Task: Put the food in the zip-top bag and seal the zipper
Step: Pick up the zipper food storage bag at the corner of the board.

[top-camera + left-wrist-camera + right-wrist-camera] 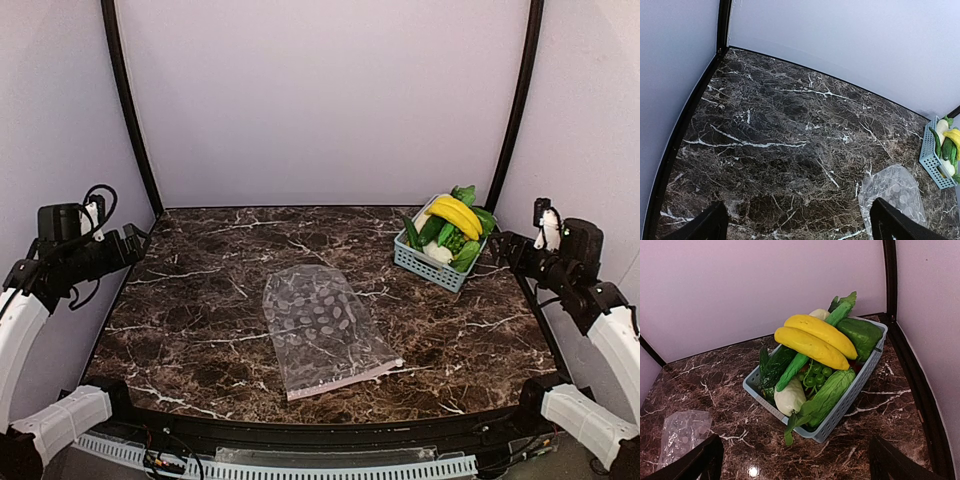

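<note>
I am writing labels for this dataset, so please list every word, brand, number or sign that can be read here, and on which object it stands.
There are none to read.
The zip-top bag carries only pale oval spots, no letters.
The basket and the food show no label.

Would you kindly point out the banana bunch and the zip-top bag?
banana bunch [810, 346]: right wrist view, middle of the nearer banana.
zip-top bag [322, 328]: top external view, centre of spotted panel.
</note>
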Motion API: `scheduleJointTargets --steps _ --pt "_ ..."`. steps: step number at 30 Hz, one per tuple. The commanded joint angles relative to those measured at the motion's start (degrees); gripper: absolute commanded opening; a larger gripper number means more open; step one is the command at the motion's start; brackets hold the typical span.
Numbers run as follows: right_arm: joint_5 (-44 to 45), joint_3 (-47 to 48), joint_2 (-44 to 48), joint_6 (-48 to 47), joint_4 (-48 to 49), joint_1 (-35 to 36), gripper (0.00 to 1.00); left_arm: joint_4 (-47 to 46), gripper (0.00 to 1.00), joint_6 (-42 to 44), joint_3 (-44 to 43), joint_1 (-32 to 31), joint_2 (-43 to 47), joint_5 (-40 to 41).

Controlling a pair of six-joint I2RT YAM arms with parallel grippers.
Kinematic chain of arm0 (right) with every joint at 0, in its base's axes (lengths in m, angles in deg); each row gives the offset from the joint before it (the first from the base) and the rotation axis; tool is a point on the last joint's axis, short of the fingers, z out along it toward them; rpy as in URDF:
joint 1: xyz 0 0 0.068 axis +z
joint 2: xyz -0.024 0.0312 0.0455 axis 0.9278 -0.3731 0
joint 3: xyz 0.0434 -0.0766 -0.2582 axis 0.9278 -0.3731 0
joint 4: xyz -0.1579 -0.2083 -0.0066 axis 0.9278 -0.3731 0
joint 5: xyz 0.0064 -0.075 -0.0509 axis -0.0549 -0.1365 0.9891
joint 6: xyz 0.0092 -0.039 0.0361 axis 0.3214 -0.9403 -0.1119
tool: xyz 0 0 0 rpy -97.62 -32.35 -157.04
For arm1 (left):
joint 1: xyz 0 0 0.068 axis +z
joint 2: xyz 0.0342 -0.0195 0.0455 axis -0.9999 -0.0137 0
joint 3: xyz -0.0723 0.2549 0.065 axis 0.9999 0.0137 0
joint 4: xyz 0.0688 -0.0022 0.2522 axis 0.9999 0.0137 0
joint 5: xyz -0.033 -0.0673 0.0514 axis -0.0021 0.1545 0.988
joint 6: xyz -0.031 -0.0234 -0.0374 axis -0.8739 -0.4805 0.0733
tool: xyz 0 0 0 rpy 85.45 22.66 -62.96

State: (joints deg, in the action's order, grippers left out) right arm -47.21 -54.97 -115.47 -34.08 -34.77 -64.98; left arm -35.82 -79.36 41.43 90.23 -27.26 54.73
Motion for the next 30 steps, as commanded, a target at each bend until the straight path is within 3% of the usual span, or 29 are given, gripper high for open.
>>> scheduleJointTargets --steps 1,9,11,14,23,30 --pt "-4.08 2.74 0.25 -1.26 -3.27 -0.31 0.99 2.54 1.0 -1.3 0.52 0.32 -0.12 -1.45" --pt "-15.15 4.74 -0.73 -2.45 -4.85 -0.27 0.99 0.22 1.0 -2.45 0.94 -0.3 -1.71 -11.73" --pt "-18.42 5.74 -2.06 -2.47 -5.85 0.13 0.98 0.36 0.97 -2.89 1.02 -3.49 -1.88 -12.47" --pt "-19.42 6.78 -4.63 -1.56 -7.48 3.35 0.92 -2.38 0.96 -7.1 3.84 -13.98 -2.39 -10.36" --pt "-11.65 3.32 -9.15 4.21 -1.69 17.32 0.91 -20.71 0.95 -22.79 13.73 -44.14 -14.94 -2.4" --pt "-9.02 2.24 -9.99 6.13 -0.23 21.12 0.9 -27.12 0.95 -29.96 13.42 -54.36 -24.98 -1.61"
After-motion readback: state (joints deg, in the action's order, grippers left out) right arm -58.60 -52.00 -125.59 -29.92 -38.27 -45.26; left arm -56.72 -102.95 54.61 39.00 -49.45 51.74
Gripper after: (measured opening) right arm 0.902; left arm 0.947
